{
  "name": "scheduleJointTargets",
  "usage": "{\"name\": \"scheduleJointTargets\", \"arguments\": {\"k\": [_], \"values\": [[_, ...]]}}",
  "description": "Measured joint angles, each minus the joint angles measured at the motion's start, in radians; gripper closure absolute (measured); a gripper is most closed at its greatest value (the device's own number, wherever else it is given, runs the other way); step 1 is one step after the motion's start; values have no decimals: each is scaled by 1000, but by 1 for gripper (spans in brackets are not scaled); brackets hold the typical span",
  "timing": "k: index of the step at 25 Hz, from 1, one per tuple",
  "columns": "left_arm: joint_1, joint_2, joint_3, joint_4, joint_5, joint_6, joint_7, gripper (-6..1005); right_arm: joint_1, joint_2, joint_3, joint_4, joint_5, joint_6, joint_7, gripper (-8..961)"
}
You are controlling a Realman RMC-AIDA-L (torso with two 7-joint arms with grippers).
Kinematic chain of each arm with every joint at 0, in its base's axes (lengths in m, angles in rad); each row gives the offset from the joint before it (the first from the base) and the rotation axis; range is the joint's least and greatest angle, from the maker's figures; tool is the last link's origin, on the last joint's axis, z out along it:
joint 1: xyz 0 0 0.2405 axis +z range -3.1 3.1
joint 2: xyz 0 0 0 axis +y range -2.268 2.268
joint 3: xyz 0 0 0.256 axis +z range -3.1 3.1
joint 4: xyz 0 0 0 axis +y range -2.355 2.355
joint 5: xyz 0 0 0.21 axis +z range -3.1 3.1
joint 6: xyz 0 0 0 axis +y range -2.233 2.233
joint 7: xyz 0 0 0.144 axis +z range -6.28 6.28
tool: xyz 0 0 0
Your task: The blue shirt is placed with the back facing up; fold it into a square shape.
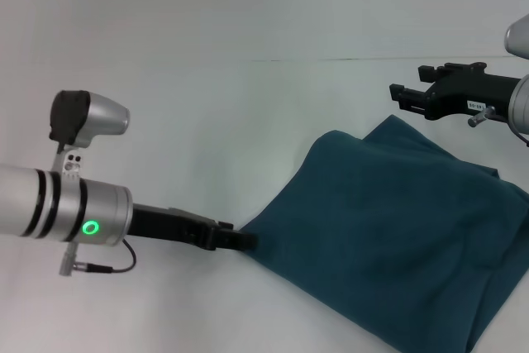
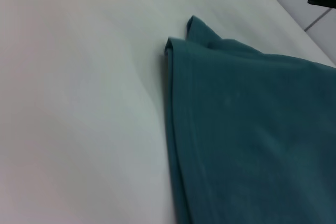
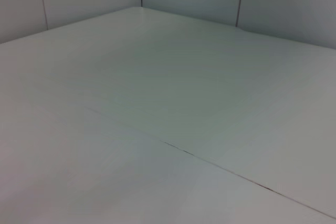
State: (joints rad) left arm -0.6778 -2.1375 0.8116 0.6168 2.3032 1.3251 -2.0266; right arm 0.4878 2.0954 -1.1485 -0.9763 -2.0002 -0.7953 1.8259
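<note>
blue shirt (image 1: 388,237): soft knit, folded | left gripper (image 1: 240,241): at its corner | right gripper (image 1: 405,97): raised, released | white table (image 1: 207,121)

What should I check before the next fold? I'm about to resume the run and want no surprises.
1. Blue shirt already folded over: ok, doubled layers show along its edge in the left wrist view.
2. Left gripper at the shirt's corner: ok, its tip meets the cloth; whether it grips the cloth: cannot tell.
3. Right gripper free of the shirt: ok, it hangs above the far corner, holding nothing.
4. Square shape reached: not ok, the outline is slanted and uneven.
5. Whole shirt in view: not ok, it runs off the head view's edge.
6. Table beside the shirt bare for laying the fold: ok.
</note>
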Motion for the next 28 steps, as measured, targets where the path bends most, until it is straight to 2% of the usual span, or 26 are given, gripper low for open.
{"name": "scheduleJointTargets", "arguments": {"k": [5,9,17,20,28], "values": [[27,1,1,70,3,4,108,416,0,0,9,6,0,6,6,359],[66,-18,14,153,3,16,224,415,5,-1,11,12,0,25,15,358],[114,-36,137,282,-20,50,330,414,62,-7,29,58,-9,60,38,359],[119,-37,202,298,-42,45,336,414,76,-8,34,77,-11,71,36,359],[112,-37,290,297,-51,-15,360,415,78,-7,32,82,-11,74,32,358]]}}
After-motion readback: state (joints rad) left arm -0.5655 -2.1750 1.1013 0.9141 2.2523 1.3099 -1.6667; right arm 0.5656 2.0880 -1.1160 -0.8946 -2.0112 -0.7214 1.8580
